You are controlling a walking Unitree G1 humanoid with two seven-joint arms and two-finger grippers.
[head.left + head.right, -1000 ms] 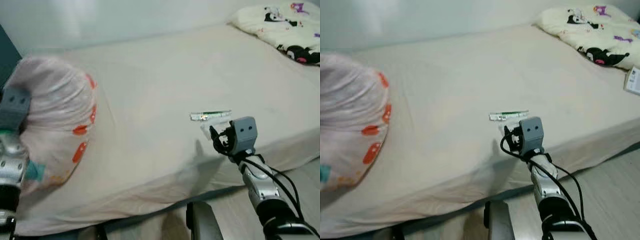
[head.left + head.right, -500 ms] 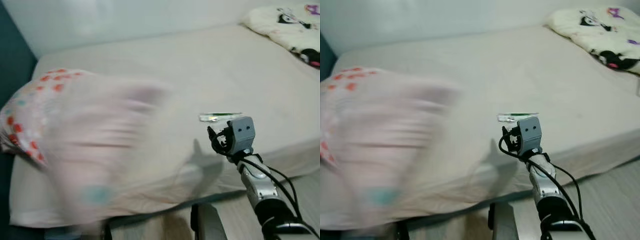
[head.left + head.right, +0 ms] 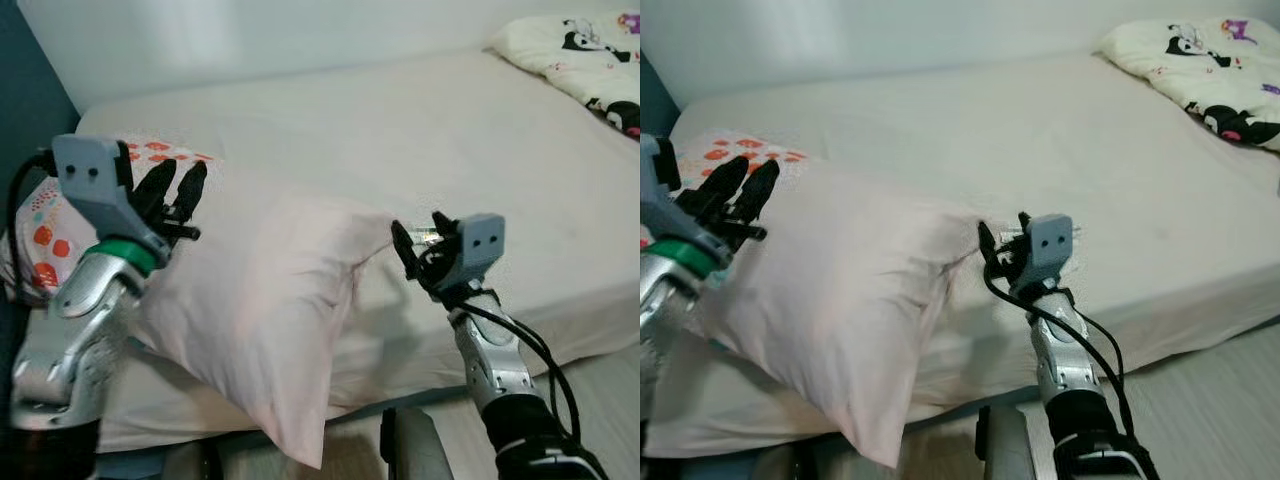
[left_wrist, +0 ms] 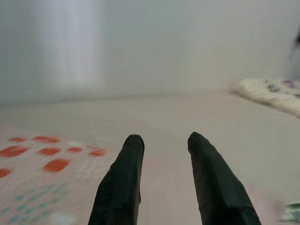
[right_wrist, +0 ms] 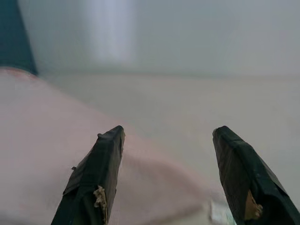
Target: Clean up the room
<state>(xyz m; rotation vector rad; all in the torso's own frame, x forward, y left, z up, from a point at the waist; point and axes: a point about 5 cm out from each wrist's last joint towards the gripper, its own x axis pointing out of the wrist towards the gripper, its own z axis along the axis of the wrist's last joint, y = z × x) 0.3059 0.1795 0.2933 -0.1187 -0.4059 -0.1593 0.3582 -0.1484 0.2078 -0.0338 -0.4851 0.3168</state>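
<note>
A pale bed [image 3: 400, 130] carries a large pink pillow [image 3: 265, 310] whose lower corner hangs over the near edge, hiding part of a dotted pillow [image 3: 45, 215] behind. The left tool [image 3: 175, 190], fingers slightly apart, hovers above the pillow's far edge; the right tool [image 3: 418, 240], spread wide, sits by its corner, largely hiding a small wrapper [image 4: 293, 213].

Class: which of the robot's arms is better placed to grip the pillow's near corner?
Probably right: the right gripper is open at the pillow's corner; the left gripper is open above its far edge.
</note>
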